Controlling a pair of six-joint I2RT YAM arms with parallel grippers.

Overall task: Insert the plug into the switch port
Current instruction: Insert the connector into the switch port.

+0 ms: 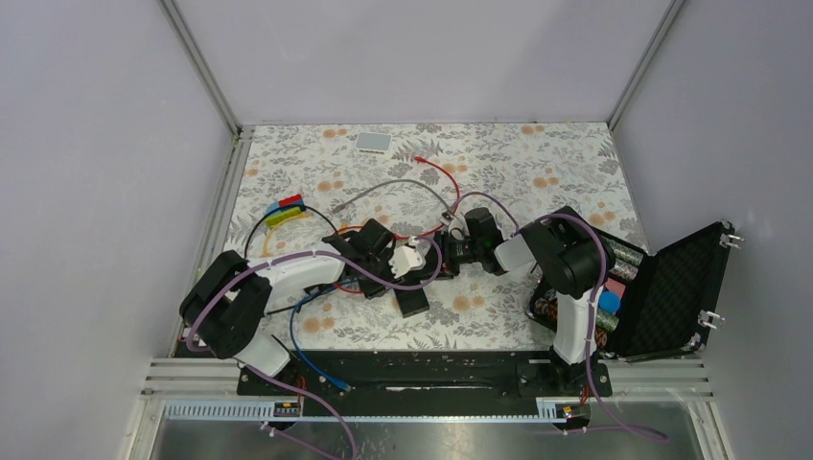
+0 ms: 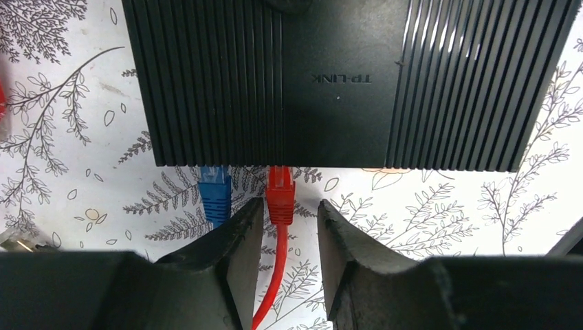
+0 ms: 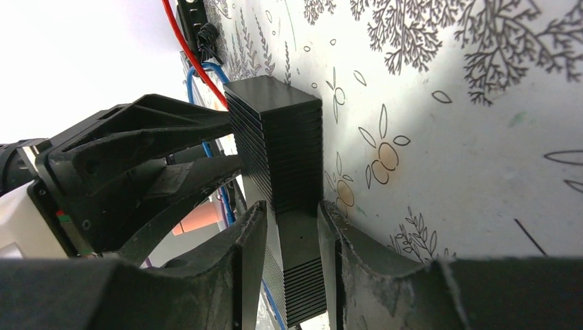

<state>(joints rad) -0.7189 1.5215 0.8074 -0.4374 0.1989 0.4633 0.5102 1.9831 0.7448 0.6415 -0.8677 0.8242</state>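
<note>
Nearest the left wrist camera, the left gripper (image 2: 290, 206) stood released, its fingers (image 2: 240, 240) straddling the red plug (image 2: 280, 196). One pad seemed to brush the plug's side, though the angle left that unsure, and the other stood clear of it. The red plug sat with its head in a switch port under the near edge of the TP-Link switch (image 2: 344, 82), the socket itself hidden by the ribbed housing. A blue plug (image 2: 215, 196) was seated just beside it. The right gripper (image 3: 292, 220) was clenched across the thin body of the switch at its other end, which was held up off the floral table (image 1: 537, 163). Farther back a red cable (image 1: 436, 177) curled over the cloth, and a small white box (image 1: 374, 142) rested near the rear wall
</note>
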